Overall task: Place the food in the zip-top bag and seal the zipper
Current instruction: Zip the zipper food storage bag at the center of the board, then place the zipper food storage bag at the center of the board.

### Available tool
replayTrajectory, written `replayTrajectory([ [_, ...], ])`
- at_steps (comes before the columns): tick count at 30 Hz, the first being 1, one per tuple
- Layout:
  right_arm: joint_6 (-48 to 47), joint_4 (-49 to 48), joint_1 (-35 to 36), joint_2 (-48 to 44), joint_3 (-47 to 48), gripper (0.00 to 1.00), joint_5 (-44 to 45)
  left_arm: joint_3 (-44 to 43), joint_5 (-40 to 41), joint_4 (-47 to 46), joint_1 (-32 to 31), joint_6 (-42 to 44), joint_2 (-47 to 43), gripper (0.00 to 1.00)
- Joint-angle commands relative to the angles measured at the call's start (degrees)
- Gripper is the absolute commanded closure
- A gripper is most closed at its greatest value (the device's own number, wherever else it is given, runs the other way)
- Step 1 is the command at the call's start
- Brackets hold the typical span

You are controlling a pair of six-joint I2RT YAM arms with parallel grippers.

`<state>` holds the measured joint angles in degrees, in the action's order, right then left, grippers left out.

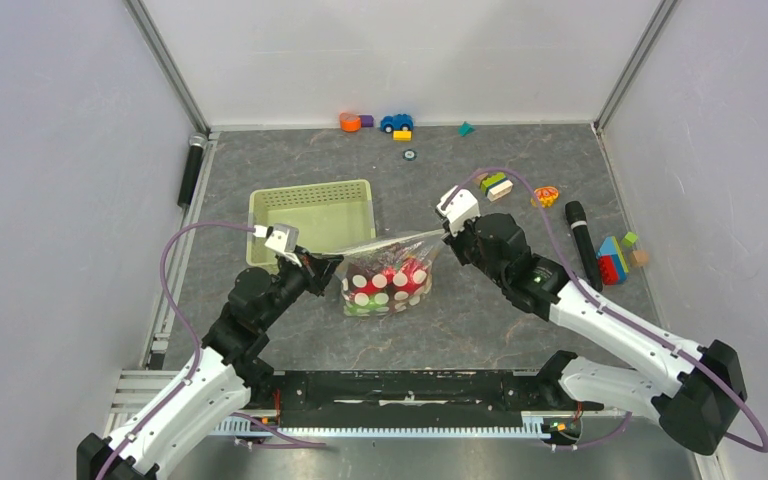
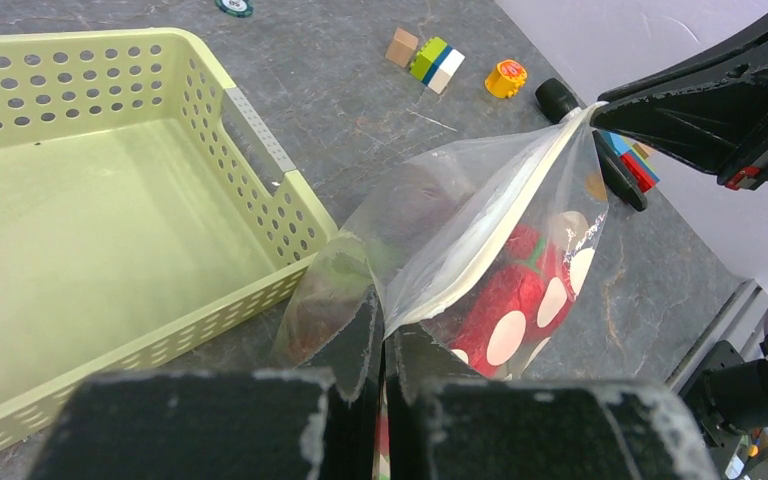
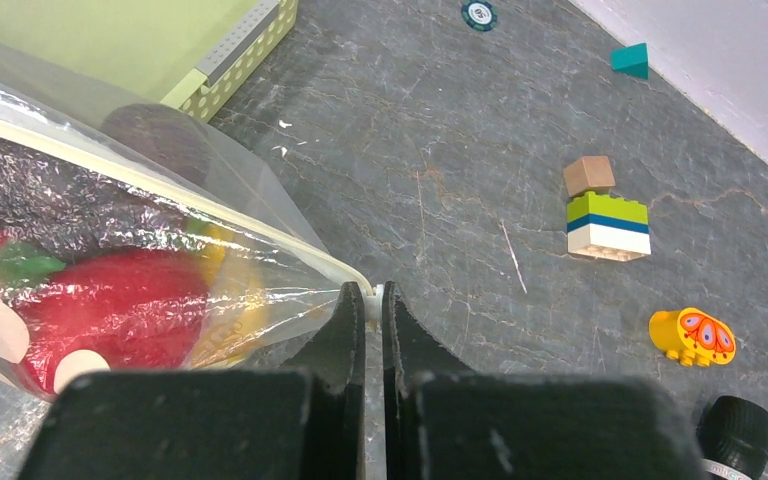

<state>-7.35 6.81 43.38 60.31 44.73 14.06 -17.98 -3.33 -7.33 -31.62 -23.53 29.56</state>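
Note:
The clear zip-top bag (image 1: 388, 278) with white dots hangs between my two grippers in front of the basket. Red, yellow and dark purple toy food (image 2: 505, 290) shows inside it, also in the right wrist view (image 3: 110, 305). My left gripper (image 2: 385, 325) is shut on the bag's left top corner. My right gripper (image 3: 372, 298) is shut on the small white slider tab (image 3: 371, 300) at the right end of the zipper (image 2: 505, 215). The whitish zipper strip (image 3: 160, 185) runs taut between the grippers.
The pale green lattice basket (image 1: 312, 222) stands just behind the bag, empty. Toy blocks (image 1: 495, 184), an orange piece (image 1: 545, 196), a black cylinder (image 1: 580, 240) and more blocks (image 1: 615, 258) lie to the right. A blue toy car (image 1: 396, 122) sits at the back wall.

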Motion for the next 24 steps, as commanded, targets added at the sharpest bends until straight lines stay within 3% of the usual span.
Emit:
replayTrajectory([
  [1, -1.28, 2.95, -1.81, -2.27, -1.13, 1.00, 13.89, -1.34, 4.87, -0.22, 0.85, -0.19, -1.00, 0.98],
  [11, -0.69, 1.13, -1.81, -5.46, -1.64, 1.00, 8.07, -4.43, -4.46, 0.56, 0.85, 0.68, 3.95, 0.98],
  [16, 2.01, 2.38, -1.80, -9.19, -2.06, 1.00, 9.43, -5.15, -9.18, -4.40, 0.85, -2.30, 8.63, 0.96],
  [17, 2.89, 2.80, -1.80, -9.93, -2.10, 1.00, 11.08, -5.83, -10.33, -4.98, 0.85, -2.84, 9.72, 0.90],
  [19, 4.41, 4.33, -1.89, -10.55, -1.87, 1.00, 14.29, -6.99, -10.45, -6.25, 0.85, -4.12, 13.23, 0.60],
  [21, 5.60, 5.95, -2.00, -10.17, -1.37, 1.00, 16.88, -8.39, -9.15, -6.86, 0.85, -5.94, 16.31, 0.03],
  [24, 6.12, 6.87, -2.80, -8.09, -0.81, 1.00, 19.30, -10.98, -8.63, -5.76, 0.85, -6.55, 19.32, 0.00],
])
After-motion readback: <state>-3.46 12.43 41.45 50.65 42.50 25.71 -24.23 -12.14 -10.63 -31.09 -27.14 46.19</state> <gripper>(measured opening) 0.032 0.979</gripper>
